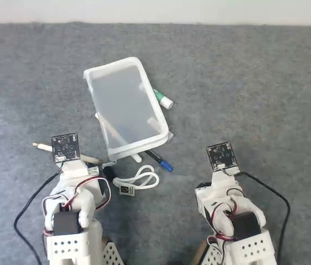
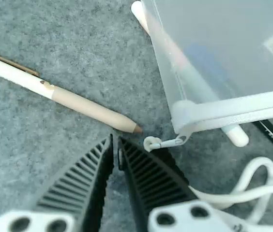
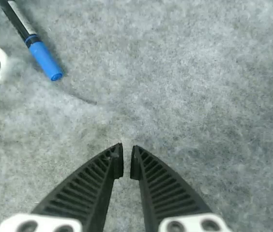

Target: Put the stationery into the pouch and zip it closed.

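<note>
My left pincer was clenched on nothing, beige pen just ahead, the pouch zip pull beside; right pincer was slightly open, blue-tipped pen well apart.

Your left arm is sitting at the near left, folded over its base, with the wrist camera board facing up. Its left gripper is angling forward and down, ribbed black jaws drawn together with only a sliver between the tips. Your right arm is sitting alongside in much the same folded pose. Its right gripper is likewise pointing down, jaws nearly meeting at the tips.
</note>
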`<state>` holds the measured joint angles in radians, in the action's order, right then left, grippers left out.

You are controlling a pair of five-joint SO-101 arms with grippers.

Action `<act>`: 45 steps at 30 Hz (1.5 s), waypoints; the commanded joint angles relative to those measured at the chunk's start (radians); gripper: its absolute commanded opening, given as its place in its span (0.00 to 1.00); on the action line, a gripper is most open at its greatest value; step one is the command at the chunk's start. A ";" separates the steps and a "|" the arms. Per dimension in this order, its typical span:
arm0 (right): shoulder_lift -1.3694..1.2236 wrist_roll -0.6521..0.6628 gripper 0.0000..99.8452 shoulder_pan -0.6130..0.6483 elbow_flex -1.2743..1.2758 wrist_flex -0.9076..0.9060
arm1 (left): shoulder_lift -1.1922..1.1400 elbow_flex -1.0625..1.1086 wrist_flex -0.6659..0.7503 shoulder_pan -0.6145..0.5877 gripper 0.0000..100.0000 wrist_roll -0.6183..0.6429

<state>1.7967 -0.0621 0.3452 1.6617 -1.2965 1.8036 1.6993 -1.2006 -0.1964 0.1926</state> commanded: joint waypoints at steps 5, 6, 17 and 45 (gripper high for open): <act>0.005 -0.012 0.03 0.005 0.021 -0.005 | 0.015 -0.015 -0.008 -0.002 0.01 -0.008; 0.005 -0.012 0.03 0.005 0.021 -0.005 | 0.015 -0.015 -0.008 0.000 0.01 -0.008; 0.005 -0.012 0.03 0.005 0.021 -0.005 | 0.015 -0.015 -0.008 -0.005 0.01 -0.008; 0.005 -0.011 0.04 0.004 0.021 -0.005 | 0.018 -0.015 0.117 0.144 0.01 -0.026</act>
<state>1.7967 -0.0652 0.3452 1.6617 -1.2965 1.8036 1.6993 -1.1592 -0.0629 0.1880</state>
